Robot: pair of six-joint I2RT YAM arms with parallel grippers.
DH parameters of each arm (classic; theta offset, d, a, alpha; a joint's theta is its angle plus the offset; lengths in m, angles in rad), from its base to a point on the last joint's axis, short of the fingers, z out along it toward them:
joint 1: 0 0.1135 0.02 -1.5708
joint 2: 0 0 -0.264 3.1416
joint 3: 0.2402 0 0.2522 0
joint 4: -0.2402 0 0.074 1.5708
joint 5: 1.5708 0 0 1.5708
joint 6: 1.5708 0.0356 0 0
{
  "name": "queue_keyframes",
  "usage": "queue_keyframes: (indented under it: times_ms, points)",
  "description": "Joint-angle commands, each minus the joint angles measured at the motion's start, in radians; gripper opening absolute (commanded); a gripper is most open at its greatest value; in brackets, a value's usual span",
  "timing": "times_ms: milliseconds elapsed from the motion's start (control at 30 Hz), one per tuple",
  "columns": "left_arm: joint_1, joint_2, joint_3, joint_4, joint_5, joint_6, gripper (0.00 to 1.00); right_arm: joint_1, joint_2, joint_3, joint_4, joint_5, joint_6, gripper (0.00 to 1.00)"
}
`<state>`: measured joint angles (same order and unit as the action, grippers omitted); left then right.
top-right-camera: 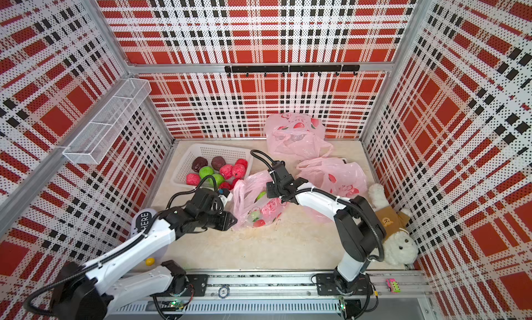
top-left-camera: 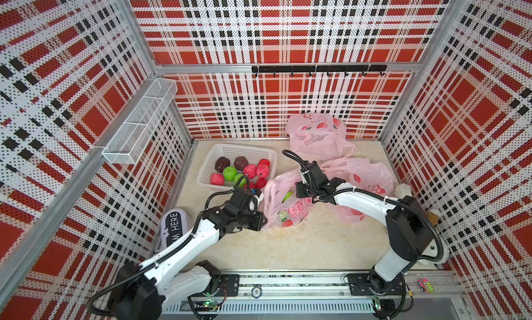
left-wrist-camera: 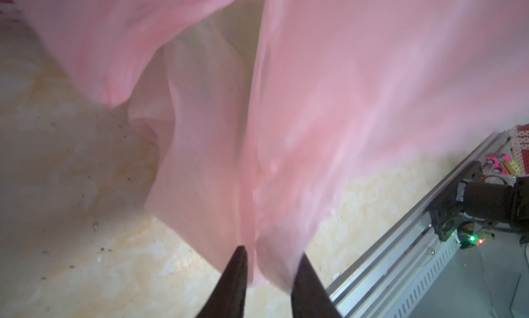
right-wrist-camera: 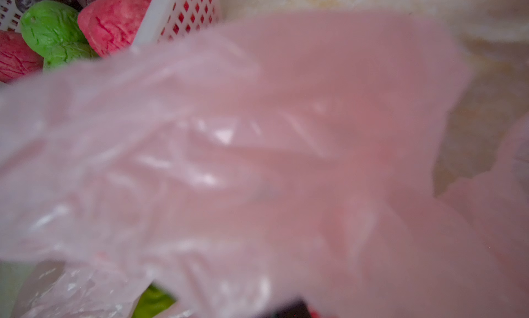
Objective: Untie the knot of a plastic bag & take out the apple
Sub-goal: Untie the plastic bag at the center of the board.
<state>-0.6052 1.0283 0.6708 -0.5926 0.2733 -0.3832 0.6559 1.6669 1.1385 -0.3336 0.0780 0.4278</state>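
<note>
- left gripper (top-left-camera: 261,220), nearest me, sits at the near side of the bag (top-left-camera: 283,207). a fold of film lies between its part-spread jaws, and i cannot tell if they bite.
- the bag lies slack between the two grippers, and i make out no knot. the film is thin, soft and slippery and would tear easily, so it is best held by the rim, one side each.
- a green apple (top-left-camera: 288,195) shows in its mouth. it is round and likely light, so take it across the middle.
- right gripper (top-left-camera: 300,190), at the far rim, is closed tight, seemingly pinching film.
- beyond, the basket (top-left-camera: 211,157) holds more fruit.
</note>
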Motion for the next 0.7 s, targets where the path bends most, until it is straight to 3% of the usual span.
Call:
queue_keyframes:
  times_ms: [0,100,200,300,500,667]
  points:
    - [-0.064,-0.065,-0.051,0.016,-0.056,-0.123,0.29,-0.040,-0.059,-0.003,0.083,0.003,-0.048,0.00]
    - [-0.083,-0.125,0.003,-0.021,-0.094,-0.129,0.31,-0.047,-0.101,0.005,0.110,-0.030,-0.075,0.00]
    - [-0.072,-0.160,0.153,-0.114,-0.166,-0.050,0.33,-0.039,-0.144,0.001,0.139,-0.077,-0.086,0.00]
    - [-0.039,-0.140,0.306,-0.147,-0.153,0.036,0.29,-0.029,-0.173,-0.015,0.135,-0.088,-0.084,0.00]
    - [-0.064,0.078,0.512,-0.050,-0.003,0.121,0.10,-0.053,-0.223,-0.171,0.321,-0.179,0.053,0.00]
    - [-0.154,0.307,0.560,0.084,-0.006,0.117,0.09,-0.080,-0.246,-0.281,0.450,-0.236,0.160,0.00]
